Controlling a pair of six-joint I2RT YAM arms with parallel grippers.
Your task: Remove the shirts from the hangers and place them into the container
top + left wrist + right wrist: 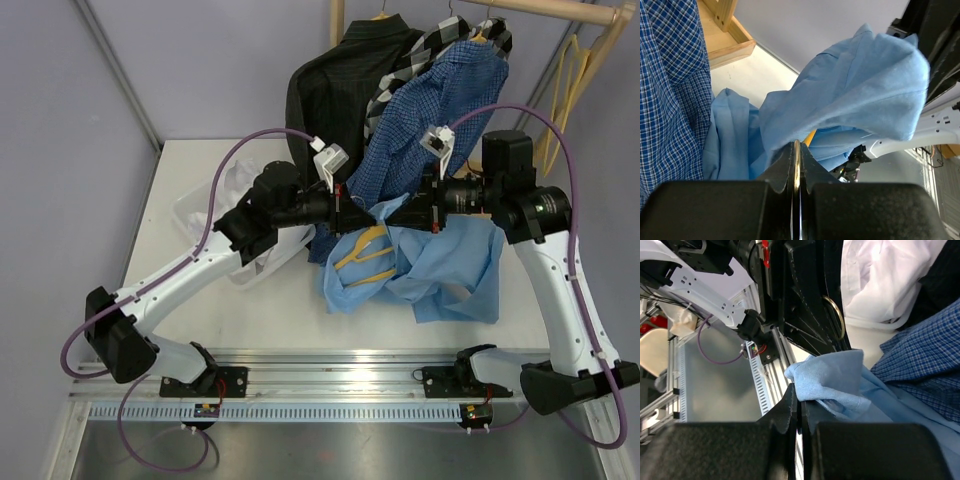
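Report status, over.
Left gripper shut on hanger hook. Right gripper shut on light blue shirt. Shirt not off hanger yet. Dark blue check shirt hangs close.

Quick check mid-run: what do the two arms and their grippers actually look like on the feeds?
Both arms have white link shells with black joint housings: left arm, right arm. A purple cable loops along each. The left gripper and right gripper are blocky and matte black; a small white camera mount sits on each wrist.

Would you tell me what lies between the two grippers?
A bunched fold of the light blue shirt fills the gap from the left gripper to the right gripper, clearest in the top view.
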